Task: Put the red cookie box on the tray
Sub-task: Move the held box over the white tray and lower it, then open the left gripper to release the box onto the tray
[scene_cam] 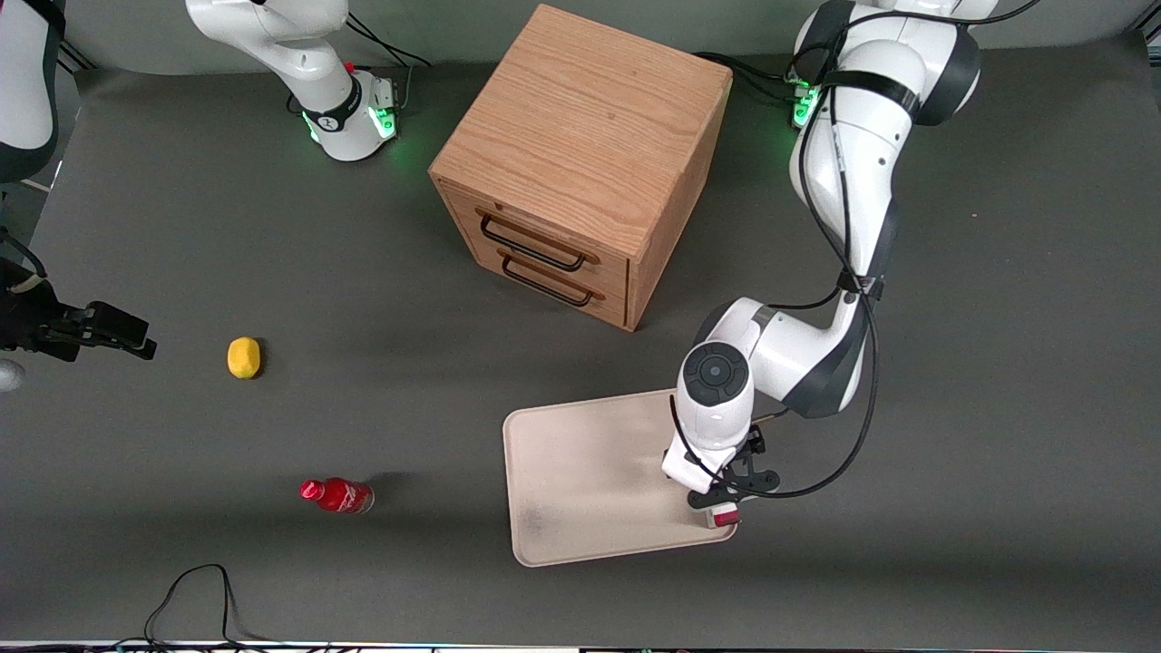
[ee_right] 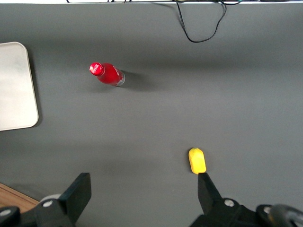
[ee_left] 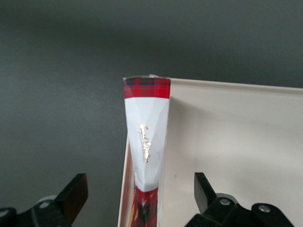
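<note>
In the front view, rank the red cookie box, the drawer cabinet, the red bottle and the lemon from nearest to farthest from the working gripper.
1. Red cookie box, under the open gripper, at the tray's edge.
2. Drawer cabinet, mid-table.
3. Red bottle, toward the parked arm's end.
4. Lemon, farther that way.

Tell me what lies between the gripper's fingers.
The red cookie box stands on edge along the tray's rim, between the open gripper's fingers, neither visibly touching it, as the left wrist view shows.
</note>
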You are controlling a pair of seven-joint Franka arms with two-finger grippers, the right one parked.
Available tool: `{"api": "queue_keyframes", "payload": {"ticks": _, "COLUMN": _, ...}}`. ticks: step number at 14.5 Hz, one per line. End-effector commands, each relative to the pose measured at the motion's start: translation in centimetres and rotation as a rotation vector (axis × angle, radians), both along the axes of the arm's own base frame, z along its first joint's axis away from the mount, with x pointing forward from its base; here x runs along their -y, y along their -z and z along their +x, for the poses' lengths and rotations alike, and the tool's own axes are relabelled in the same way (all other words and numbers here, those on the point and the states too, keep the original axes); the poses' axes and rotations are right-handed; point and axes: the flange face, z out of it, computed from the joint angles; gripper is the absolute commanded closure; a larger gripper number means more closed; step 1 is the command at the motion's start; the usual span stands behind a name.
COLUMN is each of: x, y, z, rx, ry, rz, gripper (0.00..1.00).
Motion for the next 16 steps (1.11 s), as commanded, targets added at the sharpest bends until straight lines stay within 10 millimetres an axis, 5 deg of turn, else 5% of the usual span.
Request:
{"api": "queue_keyframes", "payload": {"ticks": 1, "x": -1.0, "y": -6.9, "z": -0.9, "rx": -0.021, "ry": -0.038, "rz": 0.023, "gripper": 0.00}}
{"api": "queue_keyframes", "payload": {"ticks": 5, "x": -5.9, "y": -18.8, "z": -2.2, "rx": -0.047, "ry": -0.013, "rz": 0.004, "gripper": 0.00}}
{"api": "queue_keyframes", "payload": {"ticks": 9, "x": -15.8, "y": -29.3, "z": -4.1, "rx": -0.101, "ry": 0.142, "rz": 0.006, "gripper": 0.00}}
{"api": "queue_keyframes", "payload": {"ticks": 13, "x": -25.5, "y": -34.3, "z": -6.4, "rx": -0.099, "ry": 0.303, "rz": -0.017, "gripper": 0.00}}
{"api": "queue_keyframes", "payload": {"ticks": 16, "x": -30.8, "y": -35.5, "z": -8.6, "rx": -0.066, "ry": 0.312, "rz": -0.007, "gripper": 0.00}}
